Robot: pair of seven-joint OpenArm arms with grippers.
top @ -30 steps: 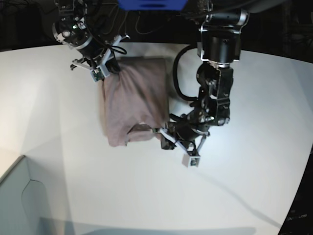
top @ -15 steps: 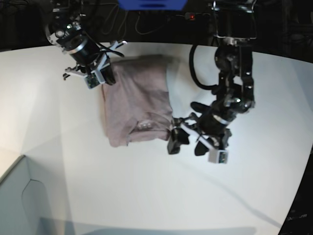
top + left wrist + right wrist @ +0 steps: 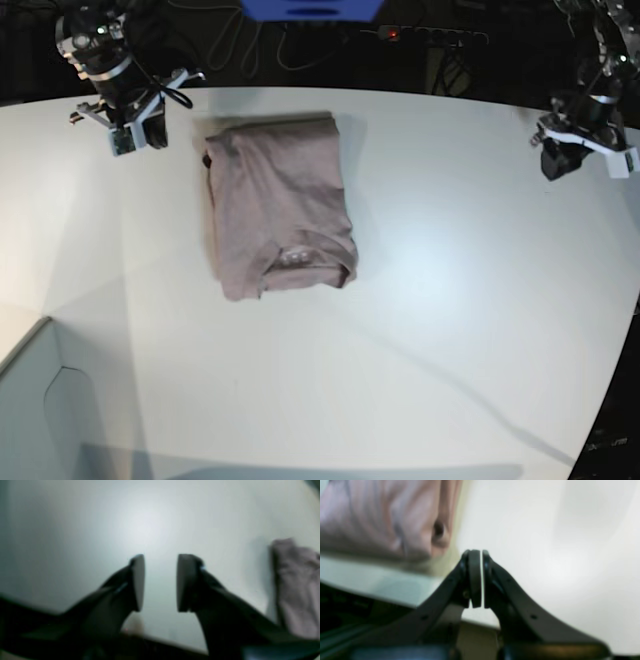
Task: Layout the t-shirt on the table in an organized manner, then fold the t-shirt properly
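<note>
The mauve t-shirt (image 3: 280,205) lies folded in a rough rectangle on the white table (image 3: 450,330), its collar and pale label at the near end. Both grippers are away from it. My left gripper (image 3: 560,160) hovers at the table's far right edge, open and empty. In the left wrist view the left gripper (image 3: 160,582) has a clear gap, and the shirt (image 3: 295,587) is off to the right. My right gripper (image 3: 133,137) is at the far left, beside the shirt's far corner. In the right wrist view the right gripper (image 3: 478,578) is shut on nothing, with the shirt (image 3: 382,517) at upper left.
A pale box-like corner piece (image 3: 40,410) stands at the near left. A blue object (image 3: 310,8) and cables lie beyond the table's far edge. The table's curved edge runs down the right side.
The left arm let go near the shirt's near right corner and swung out to the far right edge. The right arm drew back up and left off the shirt's far corner. The shirt lies flat.
</note>
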